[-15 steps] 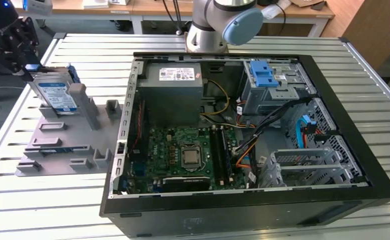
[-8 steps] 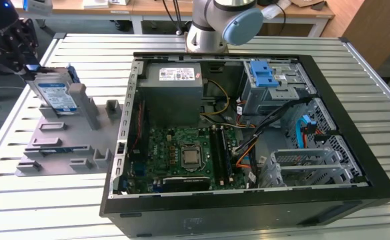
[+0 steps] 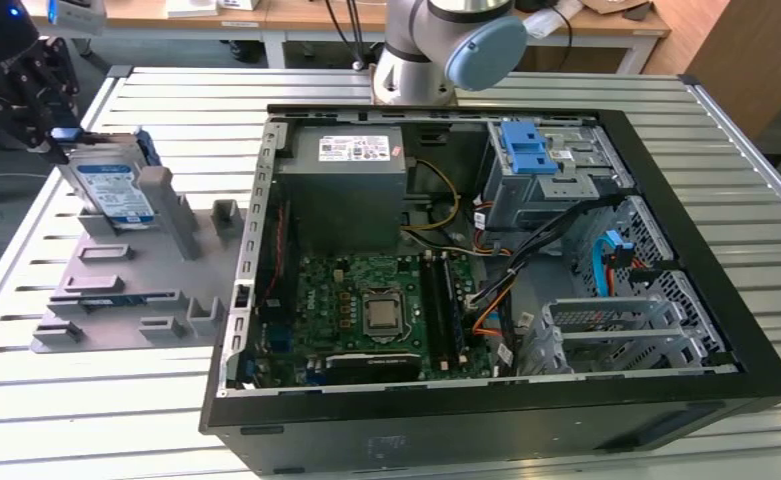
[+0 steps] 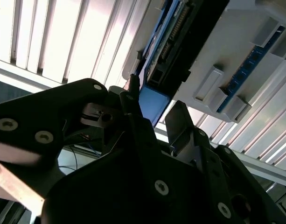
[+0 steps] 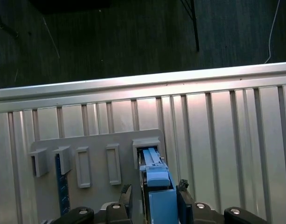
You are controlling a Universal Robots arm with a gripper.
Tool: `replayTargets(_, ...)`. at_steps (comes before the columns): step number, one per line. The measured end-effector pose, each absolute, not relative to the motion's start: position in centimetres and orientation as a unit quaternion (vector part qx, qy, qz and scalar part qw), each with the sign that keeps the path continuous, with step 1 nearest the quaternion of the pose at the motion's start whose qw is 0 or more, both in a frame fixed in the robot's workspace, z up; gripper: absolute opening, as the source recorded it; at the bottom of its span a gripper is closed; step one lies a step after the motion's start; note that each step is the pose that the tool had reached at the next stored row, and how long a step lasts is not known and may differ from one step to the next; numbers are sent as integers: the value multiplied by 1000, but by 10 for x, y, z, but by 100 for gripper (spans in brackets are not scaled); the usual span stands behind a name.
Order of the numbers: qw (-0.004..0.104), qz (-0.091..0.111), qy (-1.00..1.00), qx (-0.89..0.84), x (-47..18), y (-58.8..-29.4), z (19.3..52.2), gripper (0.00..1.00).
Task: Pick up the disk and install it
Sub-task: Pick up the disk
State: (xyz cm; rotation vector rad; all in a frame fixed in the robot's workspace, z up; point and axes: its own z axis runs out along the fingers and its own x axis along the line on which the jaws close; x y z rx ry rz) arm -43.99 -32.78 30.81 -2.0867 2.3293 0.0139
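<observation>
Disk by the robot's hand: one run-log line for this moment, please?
stage: pickup | hand: open, astride silver blue-railed disk | disk: upright in grey plastic stand

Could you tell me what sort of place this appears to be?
Probably a robotics lab bench for computer assembly: a robot arm at a slatted metal table beside an open computer case and a grey parts fixture.

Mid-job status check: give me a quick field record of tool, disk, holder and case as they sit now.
table: metal slats
holder: grey plate on the table, on the exterior view's left of the case
case: open, board exposed, lying on the table
disk: standing on edge in a holder slot, not installed
tool: at the disk's upper end, outside the case
</observation>
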Motion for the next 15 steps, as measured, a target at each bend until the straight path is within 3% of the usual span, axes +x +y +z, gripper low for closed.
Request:
replayTargets(9,4,1,745,-667,-440,-325,304,49)
replayTargets(11,4,1,745,-667,-440,-325,302,48)
replayTargets(12,4,1,745,-667,-440,-325,301,41)
replayTargets(15,4,1,745,-667,-440,-325,300,41)
